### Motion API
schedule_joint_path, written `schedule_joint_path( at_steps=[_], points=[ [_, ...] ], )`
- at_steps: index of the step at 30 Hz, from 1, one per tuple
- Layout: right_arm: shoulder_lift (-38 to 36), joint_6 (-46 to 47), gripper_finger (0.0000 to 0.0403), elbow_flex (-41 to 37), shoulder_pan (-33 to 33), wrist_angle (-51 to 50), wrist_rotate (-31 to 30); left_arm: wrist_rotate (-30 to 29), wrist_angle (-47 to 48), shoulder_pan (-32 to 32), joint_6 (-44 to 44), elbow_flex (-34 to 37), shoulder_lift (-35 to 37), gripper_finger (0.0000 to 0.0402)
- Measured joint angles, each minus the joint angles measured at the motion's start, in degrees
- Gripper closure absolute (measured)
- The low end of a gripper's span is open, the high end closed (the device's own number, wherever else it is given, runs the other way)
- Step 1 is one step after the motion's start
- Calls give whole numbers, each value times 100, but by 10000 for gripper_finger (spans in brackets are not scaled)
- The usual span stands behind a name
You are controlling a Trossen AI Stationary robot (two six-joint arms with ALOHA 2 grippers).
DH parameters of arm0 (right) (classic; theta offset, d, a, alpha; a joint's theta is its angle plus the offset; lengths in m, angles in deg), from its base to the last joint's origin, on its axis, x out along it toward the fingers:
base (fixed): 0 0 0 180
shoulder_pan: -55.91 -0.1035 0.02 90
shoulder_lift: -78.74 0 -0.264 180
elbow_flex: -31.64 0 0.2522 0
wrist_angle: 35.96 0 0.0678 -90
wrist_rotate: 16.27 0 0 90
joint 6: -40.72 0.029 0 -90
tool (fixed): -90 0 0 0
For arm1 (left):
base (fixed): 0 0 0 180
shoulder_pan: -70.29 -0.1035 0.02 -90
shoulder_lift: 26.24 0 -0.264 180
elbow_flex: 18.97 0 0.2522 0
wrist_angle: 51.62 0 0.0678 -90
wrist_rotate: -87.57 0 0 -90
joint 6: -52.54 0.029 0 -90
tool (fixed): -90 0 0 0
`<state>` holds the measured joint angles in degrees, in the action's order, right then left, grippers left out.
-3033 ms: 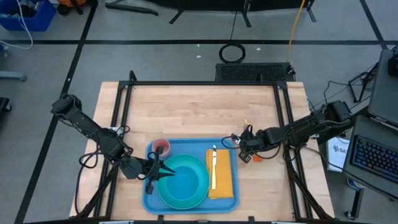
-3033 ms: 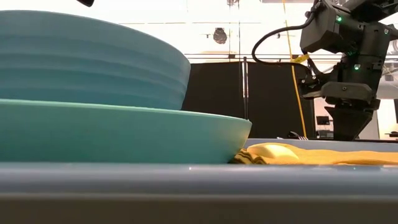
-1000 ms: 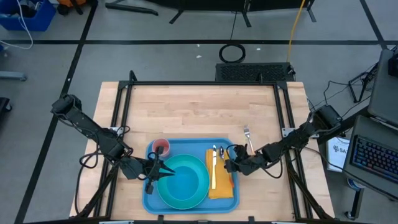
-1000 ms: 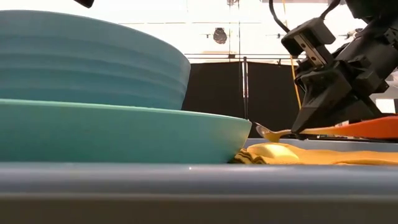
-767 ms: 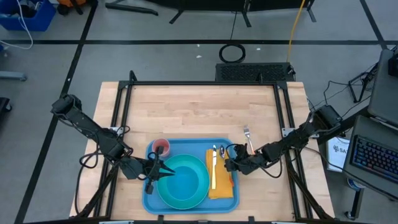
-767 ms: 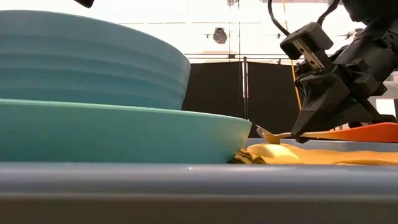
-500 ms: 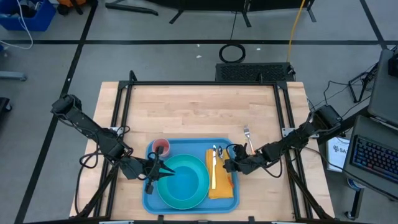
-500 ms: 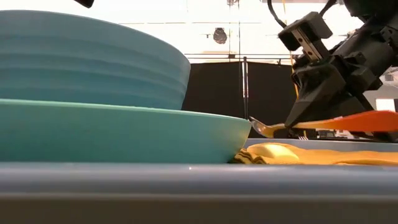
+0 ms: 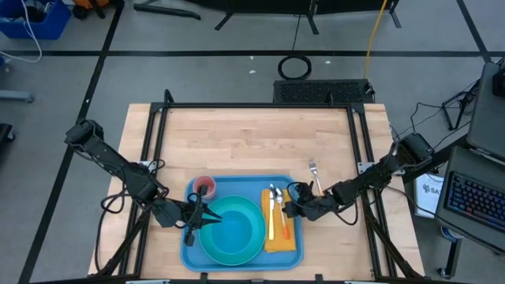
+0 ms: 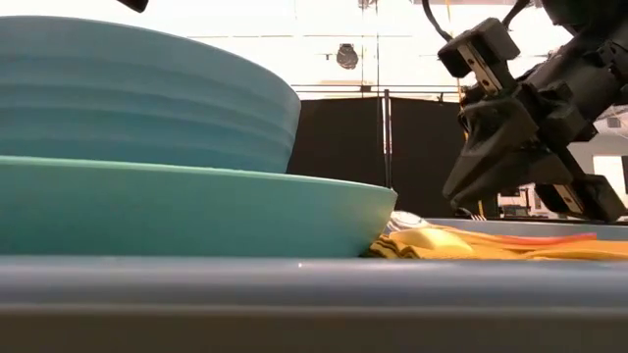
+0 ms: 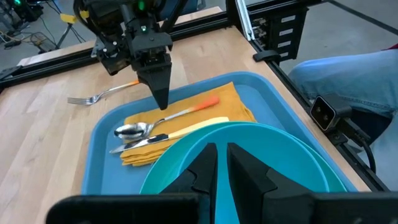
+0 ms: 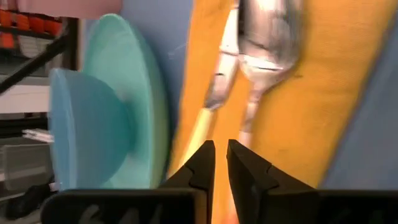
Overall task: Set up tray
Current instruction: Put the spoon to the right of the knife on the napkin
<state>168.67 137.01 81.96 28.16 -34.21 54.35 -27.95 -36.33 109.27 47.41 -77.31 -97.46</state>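
Observation:
The blue tray lies at the table's near middle. On it a blue bowl sits in a cyan plate, with a pink cup at the far left corner. A yellow napkin at its right end carries a knife and an orange-handled spoon, both flat. My right gripper stands over the spoon's handle, fingers a narrow gap apart. My left gripper hangs above the bowl's left side, narrowly open, with nothing between its fingers. My right gripper comes slanting down from the table's right onto the spoon's orange handle. I cannot tell whether a finger touches it. The spoon lies flat on the napkin, beside the knife.
A metal fork lies on the bare wood just right of the tray's far right corner, behind my right arm. The far half of the table is bare wood inside a black frame.
My right gripper has risen a little and let go of the spoon. The spoon was held level just above the napkin. It now lies flat on the napkin, next to the knife.

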Motion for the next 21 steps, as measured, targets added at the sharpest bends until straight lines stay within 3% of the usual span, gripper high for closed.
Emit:
schedule_joint_path(
  at_steps=[7, 16, 21],
  points=[
    [0, -87, 370, 2, 0, 58, 151, -2, -253, 0, -6, 208, 2, 360],
    [0, -98, 401, 2, 0, -219, 477, -2, -482, 0, 11, 350, 2, 360],
    [248, -250, 402, 178, 34, -483, 953, -4, -484, -24, 14, 350, 2, 360]
  ],
)
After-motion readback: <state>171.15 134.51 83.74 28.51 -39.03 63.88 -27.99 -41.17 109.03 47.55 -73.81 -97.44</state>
